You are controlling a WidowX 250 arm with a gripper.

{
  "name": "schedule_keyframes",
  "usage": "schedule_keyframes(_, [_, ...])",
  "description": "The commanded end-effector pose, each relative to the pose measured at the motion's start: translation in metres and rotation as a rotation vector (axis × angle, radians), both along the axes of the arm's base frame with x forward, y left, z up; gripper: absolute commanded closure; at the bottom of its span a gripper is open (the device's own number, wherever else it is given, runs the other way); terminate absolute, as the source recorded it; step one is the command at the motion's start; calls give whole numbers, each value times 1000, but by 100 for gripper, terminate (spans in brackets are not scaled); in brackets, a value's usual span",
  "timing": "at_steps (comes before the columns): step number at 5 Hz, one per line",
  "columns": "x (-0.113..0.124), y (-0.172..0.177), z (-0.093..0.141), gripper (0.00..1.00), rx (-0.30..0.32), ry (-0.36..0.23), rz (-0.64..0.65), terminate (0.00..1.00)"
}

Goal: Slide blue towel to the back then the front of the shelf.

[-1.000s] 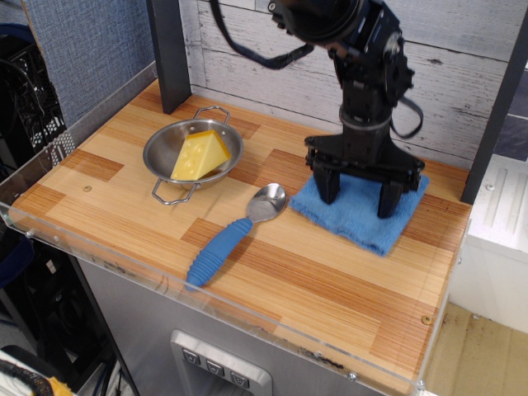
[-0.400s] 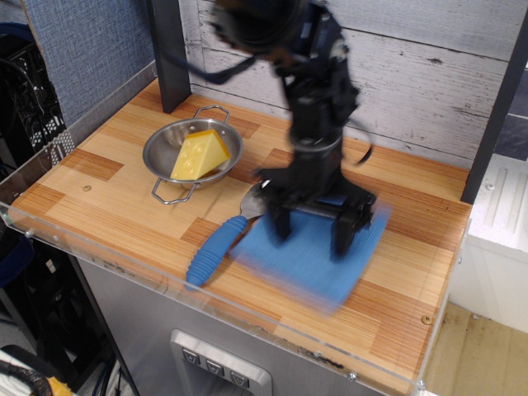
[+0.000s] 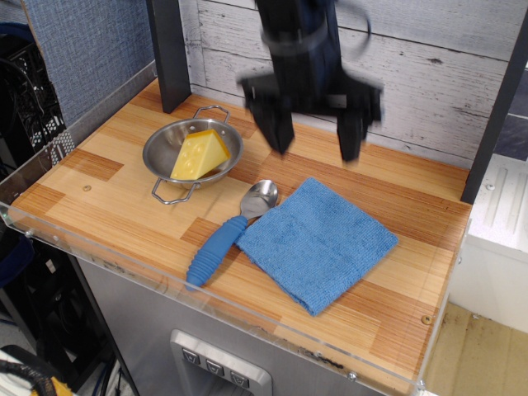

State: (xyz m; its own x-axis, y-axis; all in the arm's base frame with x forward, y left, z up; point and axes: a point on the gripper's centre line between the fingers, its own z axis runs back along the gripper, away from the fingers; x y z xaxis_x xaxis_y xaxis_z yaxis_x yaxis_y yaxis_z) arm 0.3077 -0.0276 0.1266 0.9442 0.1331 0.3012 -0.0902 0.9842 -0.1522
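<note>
The blue towel [image 3: 315,242] lies flat near the front of the wooden shelf [image 3: 124,190], its corner close to the clear front rim. Its left edge touches the blue-handled spoon [image 3: 227,235]. My gripper [image 3: 314,142] is open and empty, lifted well above the shelf behind the towel and blurred with motion. Its two black fingers [image 3: 277,128] point down and touch nothing.
A steel bowl [image 3: 193,152] holding a yellow cheese wedge [image 3: 200,154] sits at the back left. A dark post [image 3: 168,54] stands at the back left corner. The whitewashed plank wall [image 3: 429,74] closes the back, and the clear acrylic rim [image 3: 247,318] runs along the front.
The towel slid from the back right toward the front, up against the spoon. My gripper then lifted off it and rose up and back.
</note>
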Motion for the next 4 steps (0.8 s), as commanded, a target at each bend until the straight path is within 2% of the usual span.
schedule_keyframes(1, [-6,20,73,0,12,20,9,0])
schedule_keyframes(2, [-19,25,83,0,-18,78,-44,0])
schedule_keyframes(3, [-28,29,95,0,-15,123,-159,0])
schedule_keyframes(4, [-28,29,95,0,-15,123,-159,0])
